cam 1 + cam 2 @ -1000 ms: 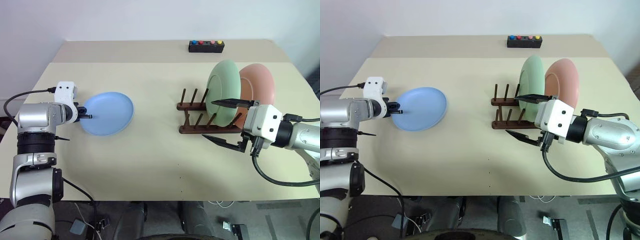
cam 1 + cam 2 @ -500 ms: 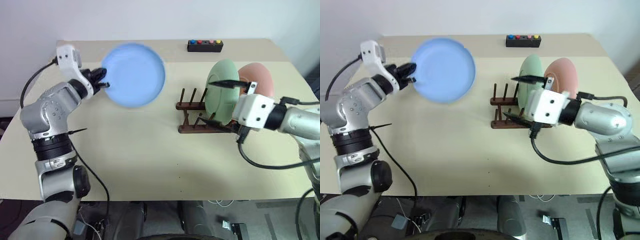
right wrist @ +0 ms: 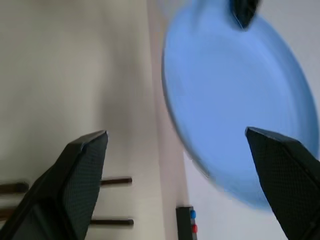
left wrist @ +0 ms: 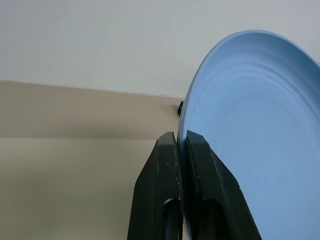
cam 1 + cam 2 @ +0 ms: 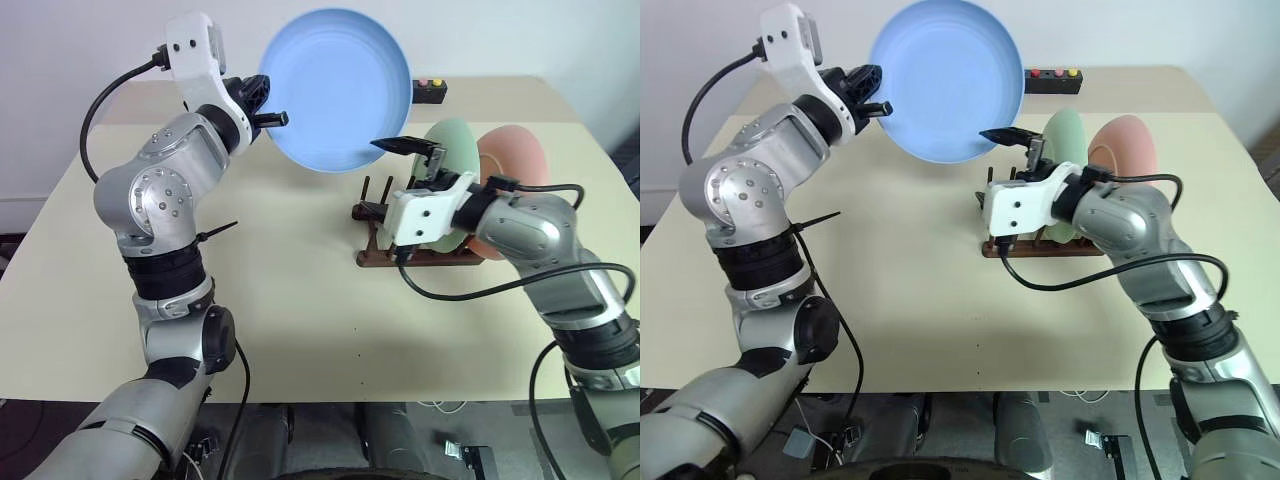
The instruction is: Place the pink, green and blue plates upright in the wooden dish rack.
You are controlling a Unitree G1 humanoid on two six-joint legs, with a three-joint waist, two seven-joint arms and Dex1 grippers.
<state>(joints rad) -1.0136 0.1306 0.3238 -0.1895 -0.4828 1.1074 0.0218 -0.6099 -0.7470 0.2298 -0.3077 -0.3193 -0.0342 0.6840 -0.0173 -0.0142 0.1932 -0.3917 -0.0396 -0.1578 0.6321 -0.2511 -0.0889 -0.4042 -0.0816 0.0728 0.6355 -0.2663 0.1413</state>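
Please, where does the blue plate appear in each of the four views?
Left eye view: blue plate, top centre, held up on edge.
Right eye view: top centre, left of the button box.
Left wrist view: right half, rim between black fingers.
Right wrist view: upper right.
Shared landmark: the button box.

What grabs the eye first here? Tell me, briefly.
The blue plate, held up in the air above the table by its rim in the shut left gripper. Just right of it, the open right gripper reaches toward it, in front of the wooden dish rack where the green plate and pink plate stand upright.
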